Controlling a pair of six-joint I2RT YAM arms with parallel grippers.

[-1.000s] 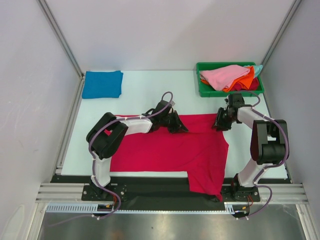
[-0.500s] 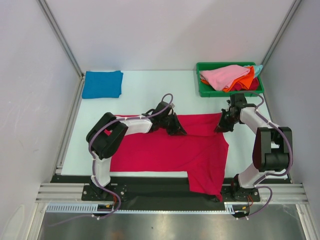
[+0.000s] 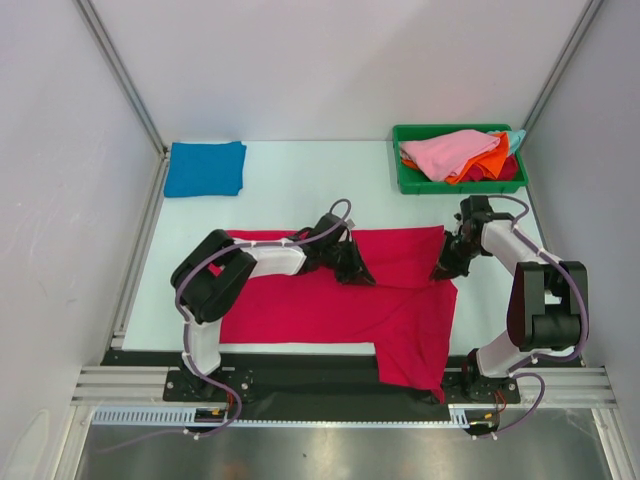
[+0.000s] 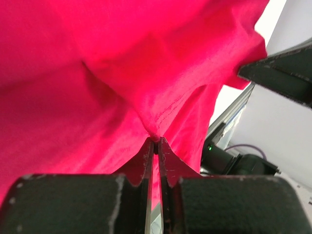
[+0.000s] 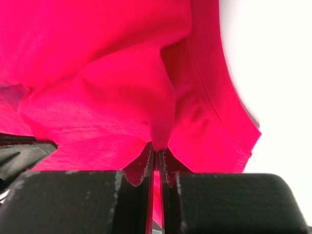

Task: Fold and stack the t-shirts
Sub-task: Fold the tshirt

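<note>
Top external view had the soft crimson-magenta cloth t-shirt [image 3: 340, 300] spread on the near half of the pale table [image 3: 300, 190]. Its long axis ran left to right, and one flap at the lower right hung over the near edge between the arm bases. You had both tools well in from its far edge: the left gripper [image 3: 352, 270] about midway along, the right gripper [image 3: 447, 266] at the right edge. Much of the shirt therefore lay on the near side of both grippers, toward the bases. I judge that any fold from there had to carry the held cloth across the short axis. In the left wrist view the jaws were pressed together on a small peak of red cloth drawn up like a tent. The right wrist view showed the same, jaws pinching a fold beside the stitched hem. Your left arm was bent sharply, elbow out to the left, forearm laid rightward over the shirt. Your right arm had its elbow out at the right and its wrist turned inward to the right edge, and it was the nearer to the hanging flap. Well apart, a folded blue t-shirt [image 3: 205, 168] lay at the far left corner, and pink and orange t-shirts [image 3: 455, 152] were heaped in the green plastic bin [image 3: 408, 183] at the far right.
</note>
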